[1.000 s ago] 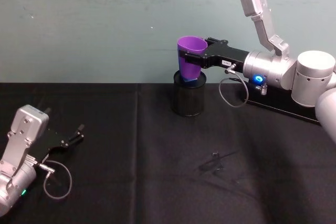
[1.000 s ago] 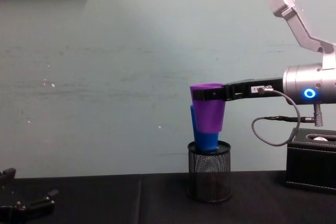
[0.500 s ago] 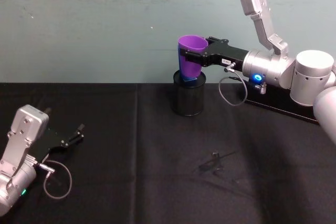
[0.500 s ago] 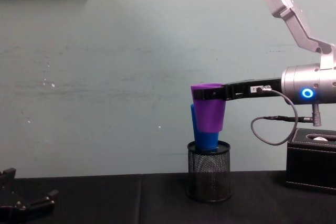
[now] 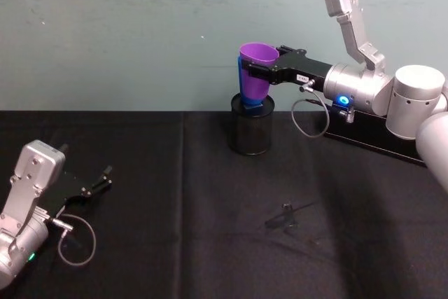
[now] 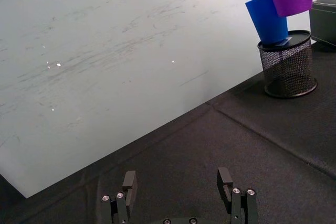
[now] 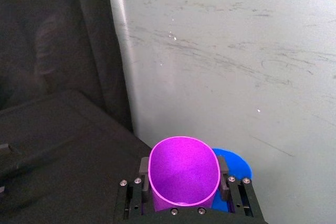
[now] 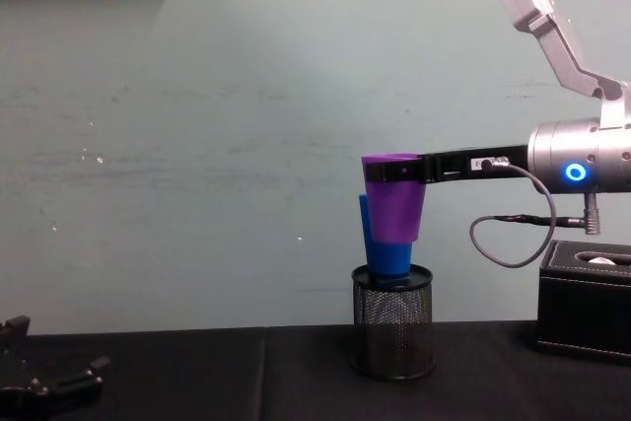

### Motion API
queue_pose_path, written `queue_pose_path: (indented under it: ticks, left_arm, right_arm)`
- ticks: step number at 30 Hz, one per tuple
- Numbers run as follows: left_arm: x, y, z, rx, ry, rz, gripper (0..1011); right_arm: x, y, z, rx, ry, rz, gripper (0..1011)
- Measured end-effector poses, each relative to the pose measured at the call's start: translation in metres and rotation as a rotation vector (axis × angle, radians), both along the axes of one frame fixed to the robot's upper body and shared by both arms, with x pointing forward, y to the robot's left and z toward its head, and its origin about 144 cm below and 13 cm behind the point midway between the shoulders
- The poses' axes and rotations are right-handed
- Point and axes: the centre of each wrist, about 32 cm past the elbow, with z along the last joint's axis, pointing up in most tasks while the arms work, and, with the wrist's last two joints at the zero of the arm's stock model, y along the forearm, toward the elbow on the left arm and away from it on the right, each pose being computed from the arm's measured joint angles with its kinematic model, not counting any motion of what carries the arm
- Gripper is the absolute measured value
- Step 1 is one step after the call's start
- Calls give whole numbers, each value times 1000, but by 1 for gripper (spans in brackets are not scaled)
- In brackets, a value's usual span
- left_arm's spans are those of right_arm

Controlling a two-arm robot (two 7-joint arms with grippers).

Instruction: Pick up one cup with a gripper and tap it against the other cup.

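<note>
Pale grey-green wall (image 5: 126, 26) with faint scuffs and white specks, creased black tablecloth (image 5: 175, 194), even indoor light

two cups: one purple cup (image 5: 256, 68) and one blue cup (image 6: 266, 20). one black mesh holder (image 5: 250, 132). two grippers: one left gripper (image 6: 177, 182), one right gripper (image 5: 257, 71). one black box (image 8: 587, 308). one black tablecloth (image 5: 210, 229).

Smooth plastic: the purple cup (image 8: 394, 202) and the blue cup (image 8: 383, 253). Black wire-mesh metal holder (image 8: 392, 332). Matt black cloth (image 5: 210, 208) covers the table (image 5: 364, 243). Satin silver metal arm (image 5: 416, 99). Scuffed matt wall (image 8: 197, 145).
</note>
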Motion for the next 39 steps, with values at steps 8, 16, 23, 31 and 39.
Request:
queue_pose_path:
  ticks: [8,16,23,31,39]
  left_arm:
    - [0,0,0,0,0,0,1004]
    - [0,0,0,0,0,0,1005]
    - [0,0,0,0,0,0,1005]
    - [0,0,0,0,0,0,1005]
    - [0,0,0,0,0,0,1005]
  right_arm:
    - [4,0,-1,9,2,12,724]
    - [4,0,-1,10,0,16,724]
    - [4,0,-1,8,0,17,724]
    - [4,0,-1,7,2,15,724]
    - [3,0,-1,7,2,14,724]
